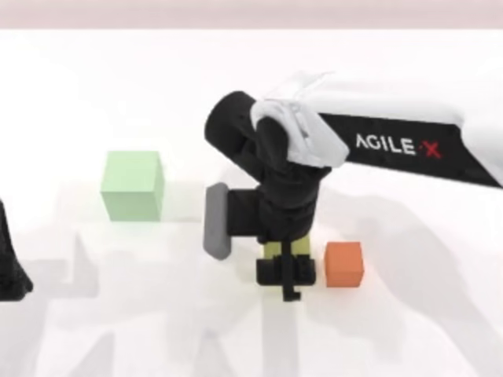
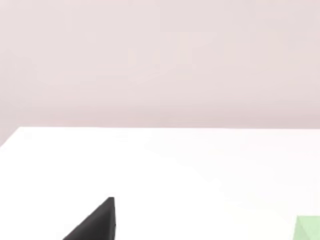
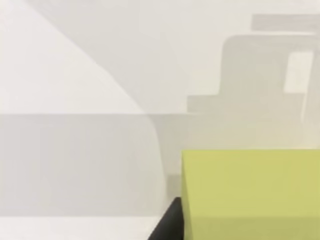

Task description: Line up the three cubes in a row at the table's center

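A: Progress first, nearest things. The right hand (image 1: pixel 287 271) sits at the bench's near centre, closed on the medium matte yellow-green cube (image 3: pixel 250 192), which shows only as a sliver under the wrist from above.

B: And the small matte orange cube (image 1: pixel 344 263)?

A: Just to the right of it, on the plain white bench (image 1: pixel 409 330), apart from the hand. I judge those two are roughly in line.

B: What's left?

A: Farther back and to the left, the large matte pale green cube (image 1: pixel 132 185) stands well apart from both. It has yet to join the row, I'd say. The left hand (image 1: pixel 9 271) is parked at the left edge; whether it is wide or narrow I cannot tell.
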You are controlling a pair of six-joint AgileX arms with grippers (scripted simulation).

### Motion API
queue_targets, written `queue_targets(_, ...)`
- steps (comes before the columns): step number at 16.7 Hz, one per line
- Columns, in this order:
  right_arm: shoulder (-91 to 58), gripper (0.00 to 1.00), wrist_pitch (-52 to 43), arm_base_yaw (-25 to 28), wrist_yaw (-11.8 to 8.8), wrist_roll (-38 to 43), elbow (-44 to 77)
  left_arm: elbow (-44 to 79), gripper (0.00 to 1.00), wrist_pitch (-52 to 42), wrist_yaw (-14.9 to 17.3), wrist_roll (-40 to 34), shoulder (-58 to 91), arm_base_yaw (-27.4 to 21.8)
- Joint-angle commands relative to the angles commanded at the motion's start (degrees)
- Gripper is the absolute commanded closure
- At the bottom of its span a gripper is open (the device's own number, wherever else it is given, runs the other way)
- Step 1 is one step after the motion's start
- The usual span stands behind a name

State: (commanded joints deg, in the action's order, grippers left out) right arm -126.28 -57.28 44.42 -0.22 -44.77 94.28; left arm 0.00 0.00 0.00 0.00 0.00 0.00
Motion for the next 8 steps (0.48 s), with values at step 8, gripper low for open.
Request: queue_targets(8,0.0,0.0,0.0,0.0,0.0,0.0,0.0,0.0,0.0,0.0,0.0,0.0,0.0,0.0)
